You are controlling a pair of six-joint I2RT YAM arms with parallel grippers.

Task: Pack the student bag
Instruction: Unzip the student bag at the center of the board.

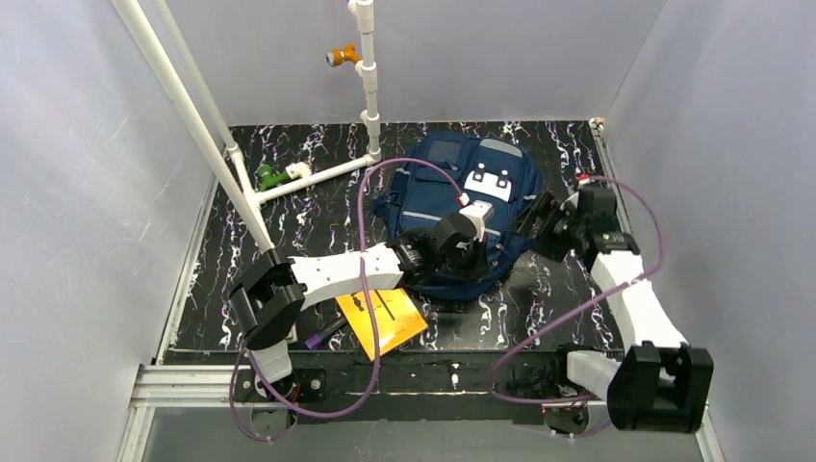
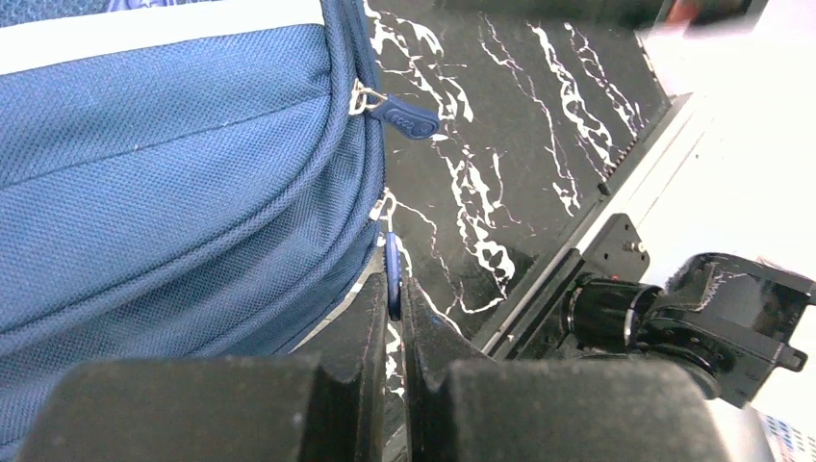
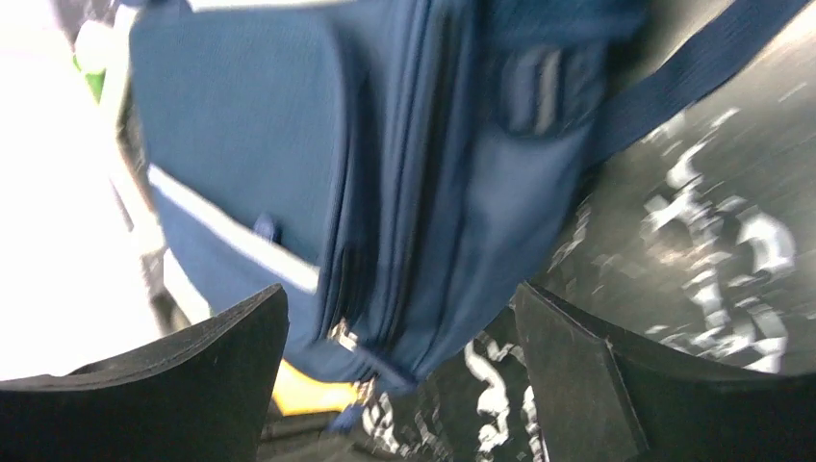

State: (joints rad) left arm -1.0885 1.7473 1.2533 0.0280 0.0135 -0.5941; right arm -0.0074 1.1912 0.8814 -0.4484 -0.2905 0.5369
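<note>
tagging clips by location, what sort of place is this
Probably a lab robot test cell, not a classroom: plain grey walls box in a black marbled table, a white pipe frame stands on it, and a left arm and right arm are bolted at its near edge.

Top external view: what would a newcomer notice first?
The navy student bag lies mid-table with both arms reaching to it. The left gripper is pinched on a zip pull at its near edge; the right gripper gapes open beside it. A yellow booklet lies by the left arm.
</note>
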